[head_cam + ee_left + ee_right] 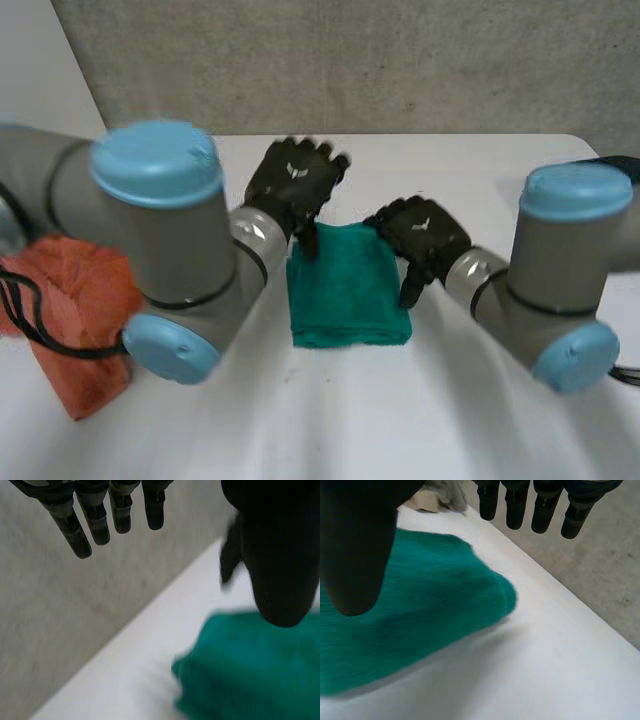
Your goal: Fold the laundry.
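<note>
Head view, item 1: green terry towel [350, 288], lying as a compact, roughly square stack in the middle of the white table [500, 420], edges fairly even.

Item 2: crumpled orange cloth [85, 300], on the table well apart from the towel, partly behind the left arm; not yet folded, by the look of it.

Item 3: left hand [295, 185], at the towel's far left corner. Left wrist view: fingers [99, 525] straight and spread, clear of the thumb, which hangs over the green pile [250, 675]. Released, gripping nothing.

Item 4: right hand [425, 235], at the towel's far right corner and right edge. Right wrist view: fingers [515, 507] straight, thumb over the cloth [420, 625]. Likewise released.

Assessment: the green towel appears near done, with at most one more fold or a smoothing pass due.

Handling notes:
- If folding again, pinch both far corners through all layers at once, so that the stack does not shear.
- Lift both hands level and together.
- Lay far edge onto near edge, then let go.
- Thick pile will spring back; press flat afterwards.
</note>
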{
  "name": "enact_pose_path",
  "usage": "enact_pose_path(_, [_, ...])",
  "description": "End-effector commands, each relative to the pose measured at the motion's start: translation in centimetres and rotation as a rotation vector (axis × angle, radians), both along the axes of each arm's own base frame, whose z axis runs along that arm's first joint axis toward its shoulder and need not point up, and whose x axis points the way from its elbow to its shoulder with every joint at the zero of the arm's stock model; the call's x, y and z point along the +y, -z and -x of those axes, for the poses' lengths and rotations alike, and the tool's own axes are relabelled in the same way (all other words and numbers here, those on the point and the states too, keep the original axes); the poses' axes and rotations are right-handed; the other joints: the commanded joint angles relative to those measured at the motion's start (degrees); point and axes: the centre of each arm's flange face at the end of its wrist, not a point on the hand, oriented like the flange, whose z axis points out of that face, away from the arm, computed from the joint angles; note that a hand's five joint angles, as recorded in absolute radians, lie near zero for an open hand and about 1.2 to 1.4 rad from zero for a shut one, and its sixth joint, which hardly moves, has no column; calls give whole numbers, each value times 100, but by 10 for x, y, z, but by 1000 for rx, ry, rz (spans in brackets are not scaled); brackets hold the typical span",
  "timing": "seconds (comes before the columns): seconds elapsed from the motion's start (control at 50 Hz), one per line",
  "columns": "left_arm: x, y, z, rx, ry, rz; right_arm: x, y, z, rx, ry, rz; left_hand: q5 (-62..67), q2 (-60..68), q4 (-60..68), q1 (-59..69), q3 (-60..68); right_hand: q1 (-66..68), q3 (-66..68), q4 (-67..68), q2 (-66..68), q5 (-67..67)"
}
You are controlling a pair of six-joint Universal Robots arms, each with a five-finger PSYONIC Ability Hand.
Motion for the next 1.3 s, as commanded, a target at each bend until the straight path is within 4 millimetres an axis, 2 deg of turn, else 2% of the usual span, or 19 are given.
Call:
enact_pose_path(0.02, [5,-34,-1,157,250,-48,49,36,0,33,-84,29,-93,-7,17,-33,-43,-322,-226,-210,-243,-266])
enact_pose_path(0.14, [6,-38,-1,216,332,-111,54,48,-5,3,-102,89,-59,27,50,1,-9,-322,-226,-210,-243,-266])
enact_pose_path(0.24, [4,-29,-1,206,323,-134,45,64,-13,-3,-107,106,-59,27,50,0,-9,-322,-226,-210,-243,-266])
enact_pose_path(0.42, [4,-27,-1,206,323,-138,32,72,-21,4,-108,125,-76,10,34,-16,-26,-322,-226,-210,-243,-266])
enact_pose_path(0.58, [3,-28,-2,208,320,-135,23,67,-26,2,-113,164,-76,10,34,-16,-26,90,185,201,169,145])
enact_pose_path(0.64, [3,-27,-2,208,320,-137,21,70,-28,3,-116,162,-75,10,34,-16,-26,611,706,722,690,666])
enact_pose_path(0.82, [2,-26,-4,208,314,-143,4,71,-37,-15,-114,186,-59,27,50,1,-9,3871,3966,3982,3950,3926])
enact_pose_path(0.88, [-2,-26,-6,209,305,-145,1,70,-39,-18,-110,189,-59,27,50,1,-9,3173,3268,3284,3251,3228])
enact_pose_path(0.9, [-3,-25,-7,209,302,-146,1,70,-39,-19,-107,187,-59,27,50,1,-9,2519,2615,2631,2598,2575])
enact_pose_path(0.92, [-3,-25,-8,209,300,-146,1,69,-38,-19,-102,186,-59,27,50,1,-9,1064,1159,1175,1143,1119])
enact_pose_path(0.94, [-4,-25,-8,210,297,-148,2,69,-37,-19,-102,185,-59,27,50,1,-9,700,795,811,778,755])
enact_pose_path(1.02, [-3,-23,-9,207,296,-151,2,65,-37,-24,-101,188,-59,27,50,1,-9,746,842,858,825,802])
enact_pose_path(1.06, [-4,-23,-9,208,295,-152,2,65,-37,-24,-101,191,-59,27,50,1,-9,981,1076,1092,1060,1036])
enact_pose_path(1.1, [-5,-23,-10,208,293,-152,1,67,-38,-22,-106,191,-59,27,50,1,-9,1835,1930,1946,1914,1890])
enact_pose_path(1.12, [-5,-23,-10,208,293,-152,0,68,-38,-23,-109,190,-42,43,67,17,8,2689,2784,2800,2768,2744])
enact_pose_path(1.14, [-5,-23,-10,208,293,-152,0,69,-40,-27,-116,192,-42,43,67,17,8,4713,4808,4824,4791,4768])
enact_pose_path(1.18, [-4,-22,-10,207,292,-157,-2,69,-40,-24,-115,200,-59,27,50,1,-9,6669,6764,6780,6748,6724])
enact_pose_path(1.28, [-4,-23,-11,208,291,-154,-15,49,-46,-67,-94,256,-59,27,50,1,-9,6678,6774,6790,6757,6734])
enact_pose_path(1.3, [-4,-24,-11,209,291,-153,-24,39,-44,-86,-78,279,-59,27,50,1,-9,6678,6774,6790,6757,6734])
